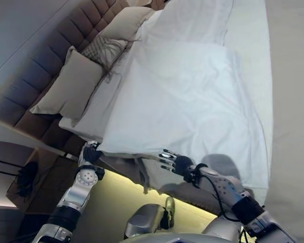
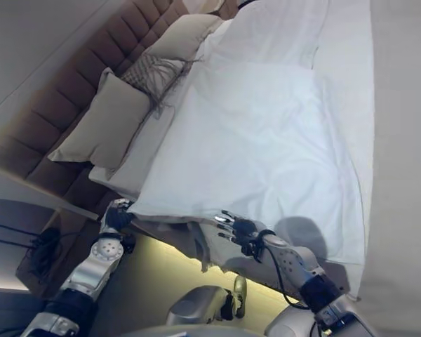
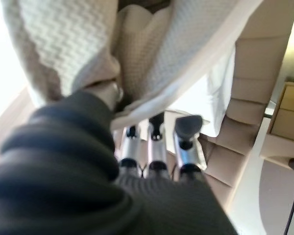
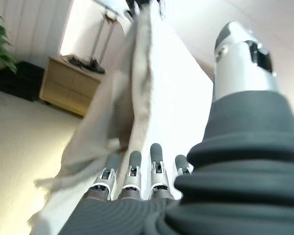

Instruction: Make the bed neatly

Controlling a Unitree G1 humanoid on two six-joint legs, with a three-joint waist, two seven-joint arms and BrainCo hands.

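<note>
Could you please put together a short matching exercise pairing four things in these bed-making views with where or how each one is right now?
Things:
1. left hand
2. right hand
3. beige pillow
4. white duvet

States:
A. spread across the mattress
B. leaning against the tufted headboard
C. open, fingers straight at the duvet's edge
D. at the duvet's corner, cloth over its fingers

Pairs: 1-D, 2-C, 3-B, 4-A

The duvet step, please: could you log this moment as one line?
left hand: shut on duvet corner | right hand: open by near edge | pillows: at headboard
</note>
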